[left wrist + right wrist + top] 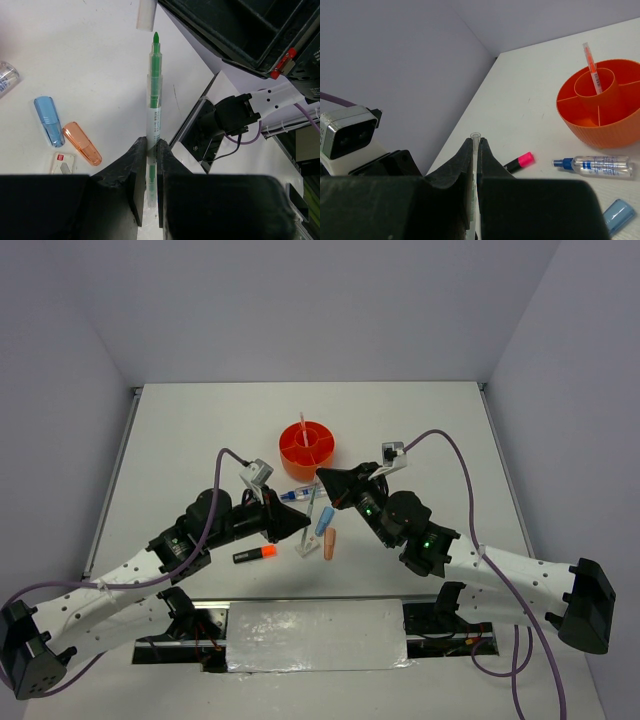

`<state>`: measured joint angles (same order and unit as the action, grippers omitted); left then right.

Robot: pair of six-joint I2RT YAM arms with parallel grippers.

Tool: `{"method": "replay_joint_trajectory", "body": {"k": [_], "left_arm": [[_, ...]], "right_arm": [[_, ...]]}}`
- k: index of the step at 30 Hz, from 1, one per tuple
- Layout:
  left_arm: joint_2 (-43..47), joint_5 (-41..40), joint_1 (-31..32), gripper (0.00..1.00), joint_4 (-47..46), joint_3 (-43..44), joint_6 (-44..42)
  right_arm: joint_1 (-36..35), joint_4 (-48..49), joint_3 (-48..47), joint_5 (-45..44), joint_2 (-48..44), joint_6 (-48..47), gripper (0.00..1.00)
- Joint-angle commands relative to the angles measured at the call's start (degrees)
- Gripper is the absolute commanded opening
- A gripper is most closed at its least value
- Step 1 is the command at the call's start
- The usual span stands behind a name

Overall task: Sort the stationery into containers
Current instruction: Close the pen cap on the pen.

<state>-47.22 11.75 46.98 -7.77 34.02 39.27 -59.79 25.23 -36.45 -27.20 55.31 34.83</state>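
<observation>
While the left gripper [151,145] pinches a green pen [154,90] just beside the blue highlighter [47,120] and salmon highlighter [82,144], the right gripper [475,145] is pressed onto a thin clear tube [475,136]. Beyond a blue-clear bottle [597,166], the orange tub [605,135] holds an orange pen [592,70] upright in its centre cup.

Both arms reach in from the near edge and almost meet in the middle: the left arm [120,585] stretches low from the near left, the right arm [480,565] from the near right, elbows bent and wrists turned inward. The left gripper [151,150] points right, jaws pinched on a thin green pen [154,95] (it fills the whole gap). The right gripper [475,147], just beyond it and pointing left, is clamped on a slim clear tube [475,136].
</observation>
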Motion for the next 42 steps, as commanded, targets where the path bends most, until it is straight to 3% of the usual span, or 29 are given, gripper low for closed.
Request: {"method": "replay_joint_trajectory", "body": {"k": [1, 42], "left_arm": [[0.6, 0.7, 0.2, 0.0, -2.9, -0.3, -0.2], [0.6, -1.4, 0.2, 0.0, -1.5, 1.0, -1.2]], "right_arm": [[0.1, 0.9, -2.9, -1.2, -1.0, -0.8, 0.0], [0.3, 2.5, 1.1, 0.8, -0.4, 1.6, 0.0]]}}
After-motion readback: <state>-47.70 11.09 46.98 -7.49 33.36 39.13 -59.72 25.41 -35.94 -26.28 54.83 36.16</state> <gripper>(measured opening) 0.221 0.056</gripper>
